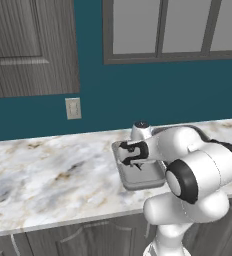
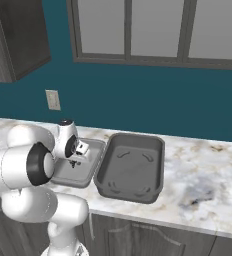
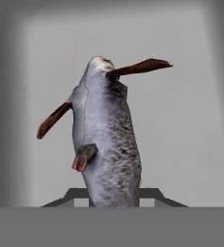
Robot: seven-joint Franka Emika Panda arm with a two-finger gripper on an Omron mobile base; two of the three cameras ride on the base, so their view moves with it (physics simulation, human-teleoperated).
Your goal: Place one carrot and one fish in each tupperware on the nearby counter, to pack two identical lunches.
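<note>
A grey fish [image 3: 106, 140] with reddish-brown fins hangs head up between my finger tips, and my gripper [image 3: 113, 198] is shut on its lower body. Behind it spreads the pale grey floor of the small tupperware [image 3: 181, 120]. In the left base view my gripper [image 1: 132, 159] points down into this small lighter tupperware [image 1: 144, 179] on the marbled counter [image 1: 53, 170]. The right base view has the gripper [image 2: 76, 161] over the small tray [image 2: 67, 176], with the larger, darker tupperware [image 2: 130, 170] standing empty right beside it. I see no carrot.
A teal wall with a pale outlet [image 1: 73, 108] and a window [image 2: 158, 30] rises behind the counter. A dark upper cabinet [image 1: 33, 45] hangs at the left. Bare marble [image 2: 203, 180] stretches on both sides of the trays.
</note>
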